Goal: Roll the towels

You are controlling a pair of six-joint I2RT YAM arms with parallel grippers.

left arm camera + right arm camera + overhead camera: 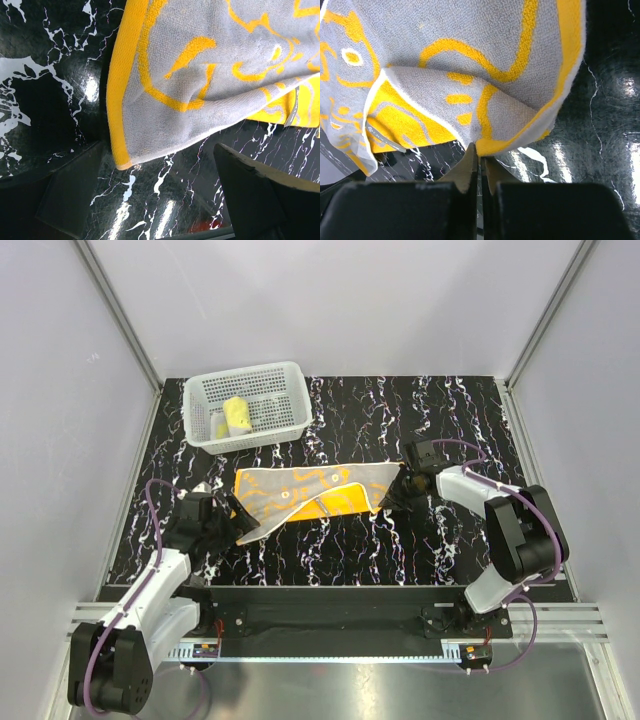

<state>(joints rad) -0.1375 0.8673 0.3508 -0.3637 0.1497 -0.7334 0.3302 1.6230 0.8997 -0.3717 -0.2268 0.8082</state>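
Black, white-veined tabletop (pixel 400 550) fills the booth between pale walls, with a white basket (pixel 285 420) at 11 o'clock holding what looks like a finished yellow roll (pixel 238 416). At the centre lies the towel (pixel 300 488), spread lengthwise from 9 to 3 o'clock: grey terry with a looping yellow line drawing and a yellow border, its near edge flipped over so the yellow reverse shows along 5 o'clock. It is not flat; the cloth puckers and lifts at its 3 o'clock end. That lift comes from the right end effector (pixel 479 152), whose fingers are pinched together on a fold of the border, probably to tension or drag the cloth straight before rolling. The left end effector (pixel 238 512) sits at the towel's 8 o'clock corner with its jaws spread wide and the corner lying between them, not yet gripped, likely lined up to take that end. Rolling proper looks not yet begun.
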